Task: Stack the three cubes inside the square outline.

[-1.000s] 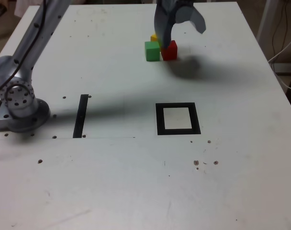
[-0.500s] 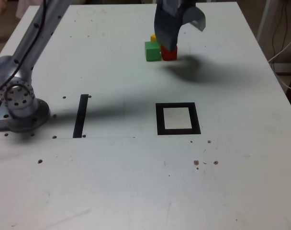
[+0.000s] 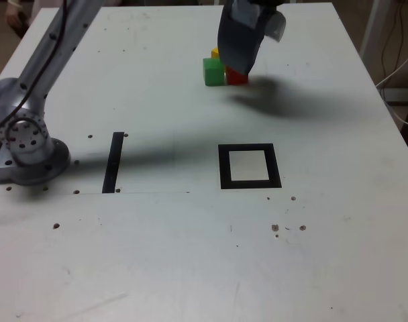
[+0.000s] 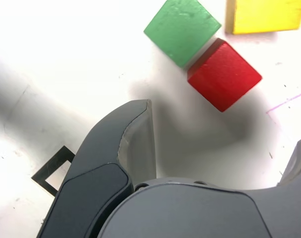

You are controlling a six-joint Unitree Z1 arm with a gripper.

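Note:
The three cubes sit bunched at the far side of the table: green (image 3: pixel 213 72), yellow (image 3: pixel 216 52) behind it, and red (image 3: pixel 238 78) on the exterior view's right of the green one. My gripper (image 3: pixel 254 50) hangs open just above them, and its near finger covers most of the red cube. In the wrist view the green cube (image 4: pixel 182 29), red cube (image 4: pixel 225 74) and yellow cube (image 4: pixel 264 15) lie beyond my gripper (image 4: pixel 225 124), with nothing between the fingers (image 4: pixel 133 139). The square outline (image 3: pixel 249 166) lies bare nearer the camera.
A straight black tape strip (image 3: pixel 113 161) lies on the exterior view's left of the outline. The arm's base (image 3: pixel 29 144) stands at the table's left edge. Small dark specks dot the white table (image 3: pixel 190 255). Cables hang off the right side.
My gripper has turned in place, hiding more of it. Its jaws have stayed wide. The cubes have not moved.

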